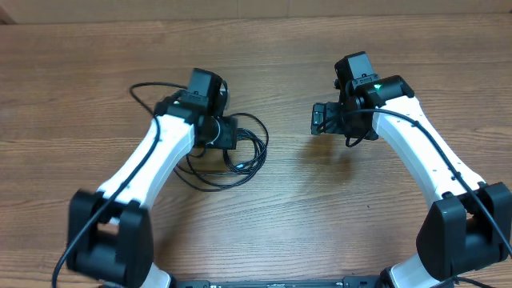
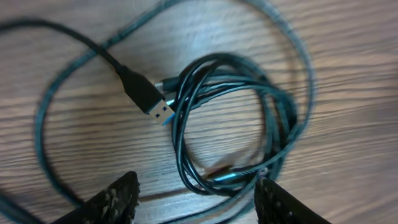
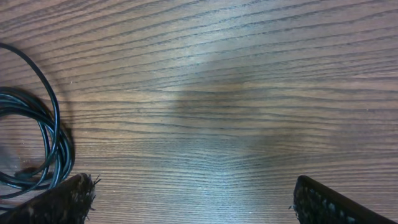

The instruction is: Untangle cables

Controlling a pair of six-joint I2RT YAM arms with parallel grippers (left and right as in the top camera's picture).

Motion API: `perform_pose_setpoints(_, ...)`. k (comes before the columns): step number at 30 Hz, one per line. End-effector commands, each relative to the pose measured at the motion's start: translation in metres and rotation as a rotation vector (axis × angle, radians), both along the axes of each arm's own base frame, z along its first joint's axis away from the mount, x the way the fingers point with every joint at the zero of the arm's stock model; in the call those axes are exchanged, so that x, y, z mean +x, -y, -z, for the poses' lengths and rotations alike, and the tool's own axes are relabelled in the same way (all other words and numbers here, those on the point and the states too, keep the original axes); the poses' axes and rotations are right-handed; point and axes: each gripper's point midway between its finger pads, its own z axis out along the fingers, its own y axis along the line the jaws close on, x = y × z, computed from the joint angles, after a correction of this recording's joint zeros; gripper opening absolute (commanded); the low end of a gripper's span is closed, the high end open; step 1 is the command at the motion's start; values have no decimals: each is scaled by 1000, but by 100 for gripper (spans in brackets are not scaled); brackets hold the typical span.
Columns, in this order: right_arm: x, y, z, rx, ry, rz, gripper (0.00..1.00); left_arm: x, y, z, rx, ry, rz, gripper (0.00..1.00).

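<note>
On the left half of the brown wood-grain table [image 1: 336, 216], the thin black flexible cables [image 1: 240, 160] are seen lying in a loose, overlapping coil, with one strand looping out toward the far left. The left gripper [image 2: 198, 199] is moving above this coil, its two fingers [image 2: 118, 200] partly open and closing with nothing between them. The right gripper [image 3: 196, 202] is spread wide and likewise empty, over bare wood near the coil's right side. In the left wrist view, a black moulded plug with a silver-and-blue tip [image 2: 148, 98] is shown lying at the coil's rim, apart from the fingers. The cords are judged light, limp and somewhat slick, so a pinch on a bundled stretch would likely drag the whole tangle. A hold is better taken on the stiff plug body, or on the single strand just behind it, so that one cable can be drawn free.
</note>
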Motion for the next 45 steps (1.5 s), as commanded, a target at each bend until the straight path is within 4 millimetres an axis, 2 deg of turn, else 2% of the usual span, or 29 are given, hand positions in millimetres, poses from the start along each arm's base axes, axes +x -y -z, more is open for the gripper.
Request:
perform_pose_setpoints(1, 2, 2, 0, -8, 8, 0, 100, -4, 7, 25, -20, -86, -1, 59)
perform_pose_setpoints(4, 2, 2, 0, -8, 9, 0, 100, -10, 9, 48, -1, -152, 6, 56)
perform_pose_setpoints(7, 2, 2, 0, -8, 9, 0, 100, -12, 11, 60, 11, -175, 16, 56)
perform_pose_setpoints(10, 2, 1, 0, -3, 6, -1, 100, -6, 17, 70, 8, -162, 24, 56)
perform_pose_setpoints(11, 1, -1, 0, 9, 4, -4, 100, -3, 19, 72, 5, -151, 27, 50)
perform_pose_setpoints(14, 0, -6, -1, 36, -3, -11, 100, 4, 25, 70, -21, -125, 35, 4)
perform_pose_setpoints(16, -1, -9, -1, 51, -7, -16, 100, 8, 33, 59, -64, -108, 45, 4)
perform_pose_setpoints(18, -2, -16, -2, 88, -15, -26, 100, 18, 48, 32, -147, -64, 69, 4)
perform_pose_setpoints(20, -2, -24, -4, 135, -15, -41, 100, 30, 69, -13, -262, 17, 118, 4)
perform_pose_setpoints(21, -1, -29, -5, 156, -6, -66, 100, 35, 80, -43, -325, 71, 152, 4)
perform_pose_setpoints(25, 3, -43, -10, 237, 9, -94, 100, 40, 87, -118, -397, 232, 190, 4)
perform_pose_setpoints(27, 4, -53, -15, 288, 22, -132, 100, 34, 85, -138, -407, 272, 197, 4)
perform_pose_setpoints(28, 6, -58, -17, 318, 29, -143, 100, 30, 84, -142, -408, 272, 197, 4)
perform_pose_setpoints(32, 10, -80, -31, 443, 60, -193, 99, 16, 84, -140, -397, 228, 202, 4)
perform_pose_setpoints(38, 7, -99, -45, 570, 63, -244, 86, 16, 79, -135, -356, 225, 192, 4)
perform_pose_setpoints(40, 5, -97, -43, 555, 60, -254, 86, 21, 64, -126, -264, 234, 147, 4)
perform_pose_setpoints(43, 7, -80, -30, 438, 58, -223, 86, 29, 22, -111, -36, 243, 15, 4)
perform_pose_setpoints(45, 7, -71, -25, 385, 50, -204, 86, 28, 14, -107, 3, 231, -19, 4)
